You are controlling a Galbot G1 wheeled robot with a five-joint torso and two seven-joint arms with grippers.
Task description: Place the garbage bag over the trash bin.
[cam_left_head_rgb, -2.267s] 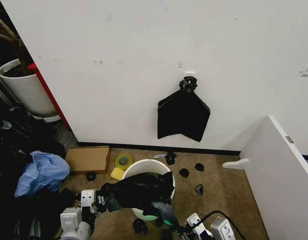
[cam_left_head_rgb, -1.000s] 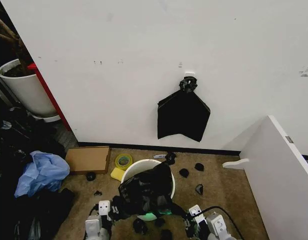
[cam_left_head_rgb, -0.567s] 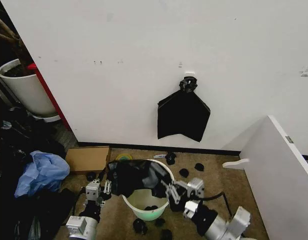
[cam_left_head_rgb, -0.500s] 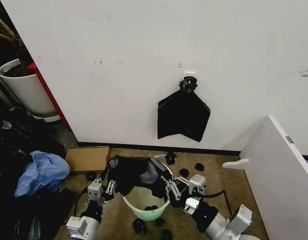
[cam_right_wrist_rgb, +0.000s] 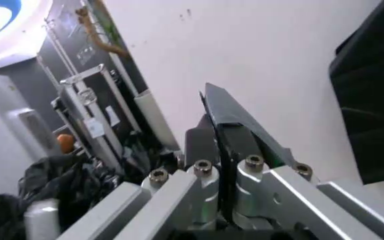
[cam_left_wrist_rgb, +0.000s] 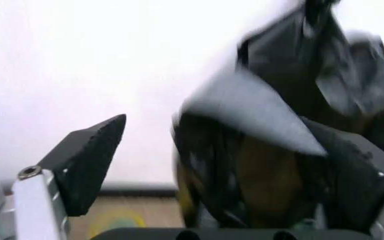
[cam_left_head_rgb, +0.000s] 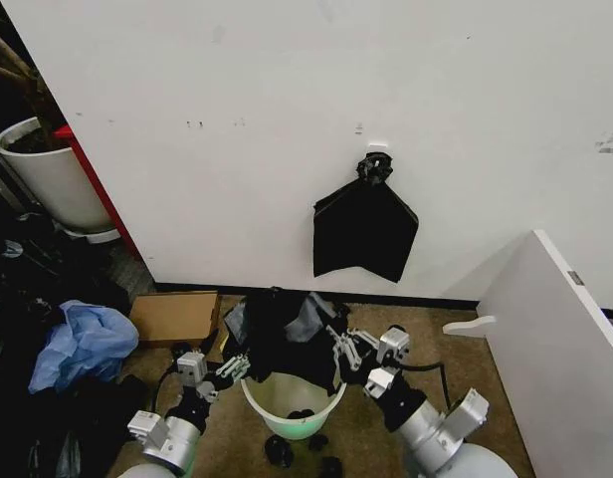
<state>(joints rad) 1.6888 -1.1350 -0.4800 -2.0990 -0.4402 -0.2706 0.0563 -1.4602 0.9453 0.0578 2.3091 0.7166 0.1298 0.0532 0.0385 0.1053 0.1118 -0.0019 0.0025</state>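
The garbage bag (cam_left_head_rgb: 280, 332), glossy black and crumpled, hangs stretched between my two grippers above the far half of the trash bin (cam_left_head_rgb: 277, 398). The bin is a round cream bucket on the floor, its near half uncovered, with dark scraps inside. My left gripper (cam_left_head_rgb: 231, 367) is at the bag's left side; in the left wrist view the left gripper (cam_left_wrist_rgb: 219, 150) is open, with the bag (cam_left_wrist_rgb: 279, 115) draped over one finger. My right gripper (cam_left_head_rgb: 340, 348) holds the bag's right side; in the right wrist view the right gripper (cam_right_wrist_rgb: 220, 110) is pinched on a thin black film.
A flat black bundle (cam_left_head_rgb: 364, 227) hangs on the wall behind. A cardboard box (cam_left_head_rgb: 174, 317), a blue bag (cam_left_head_rgb: 83, 344) and dark clutter lie left, a white planter (cam_left_head_rgb: 53, 177) far left. A white panel (cam_left_head_rgb: 555, 349) stands right. Small black scraps (cam_left_head_rgb: 396, 333) dot the floor.
Both arms have raised the bag and carried it toward the wall. It no longer covers the bin's near side, so the bin's inside now shows.
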